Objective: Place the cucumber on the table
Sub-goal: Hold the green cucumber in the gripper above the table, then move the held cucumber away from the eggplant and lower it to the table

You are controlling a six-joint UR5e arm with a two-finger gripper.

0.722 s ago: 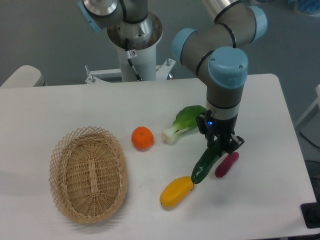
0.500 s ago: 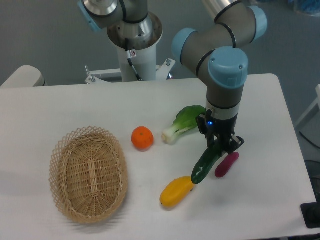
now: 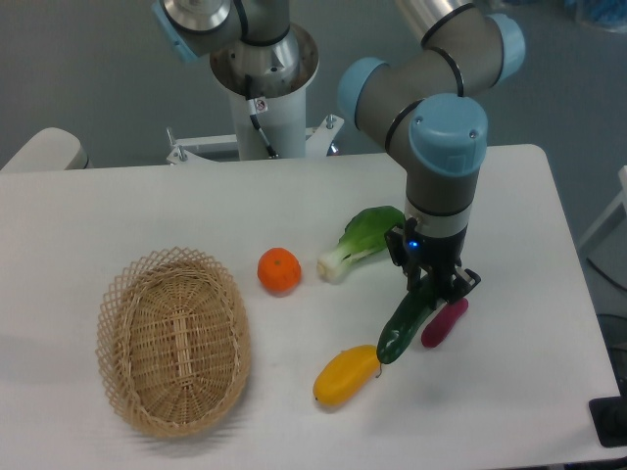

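The dark green cucumber [image 3: 406, 323] hangs tilted, its upper end between the fingers of my gripper [image 3: 434, 287], its lower end well above the white table [image 3: 147, 206] beside the yellow fruit [image 3: 345, 375]. Its tip does not touch the table. The gripper is shut on the cucumber, pointing straight down.
A small magenta vegetable [image 3: 444, 322] lies right next to the cucumber on its right. A bok choy [image 3: 359, 241] lies just behind the gripper, an orange [image 3: 279, 269] left of it. A wicker basket [image 3: 173, 339] stands at the front left.
The gripper and the cucumber have shifted very slightly; otherwise nothing has moved.
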